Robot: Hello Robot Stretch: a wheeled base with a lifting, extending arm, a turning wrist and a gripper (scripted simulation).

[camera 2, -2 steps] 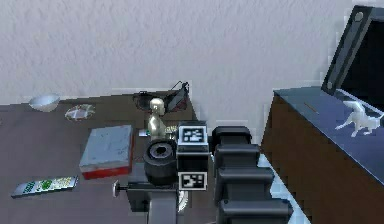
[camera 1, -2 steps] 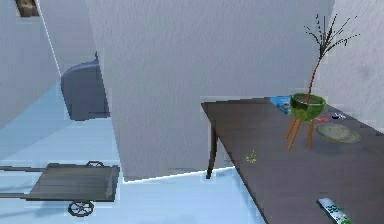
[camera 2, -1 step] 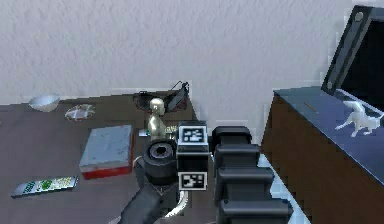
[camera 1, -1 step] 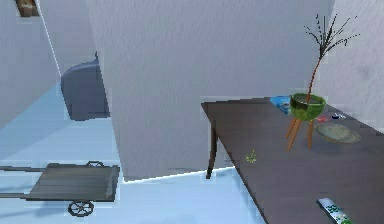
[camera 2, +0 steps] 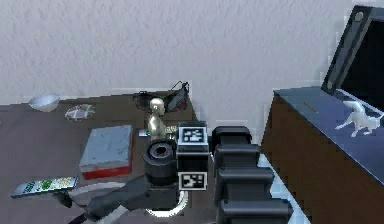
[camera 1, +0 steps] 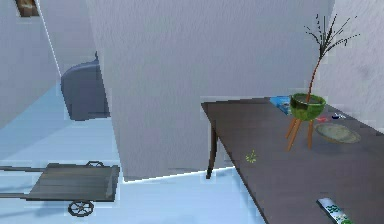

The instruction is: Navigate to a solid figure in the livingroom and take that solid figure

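A small gold and silver figure point(camera 2: 155, 119) stands upright on the dark table point(camera 2: 40, 140), just above the gripper's dark body. The arm's dark bar rises from the bottom edge, with two white marked squares beside it. The gripper point(camera 2: 118, 196) reaches left over the tabletop, near a red and grey book point(camera 2: 108, 148). I cannot tell whether it holds anything. A white animal figure point(camera 2: 354, 117) stands on a dark cabinet point(camera 2: 310, 135) at the arm side view's right.
On the table lie a remote point(camera 2: 45, 186), a plate point(camera 2: 78, 113), a bowl point(camera 2: 45, 101) and dark glasses point(camera 2: 168, 97). A screen point(camera 2: 355, 50) stands on the cabinet. Ahead, a potted plant point(camera 1: 308, 100) stands on the table point(camera 1: 260, 130); a low cart point(camera 1: 75, 183) and a grey armchair point(camera 1: 85, 90) are at the left.
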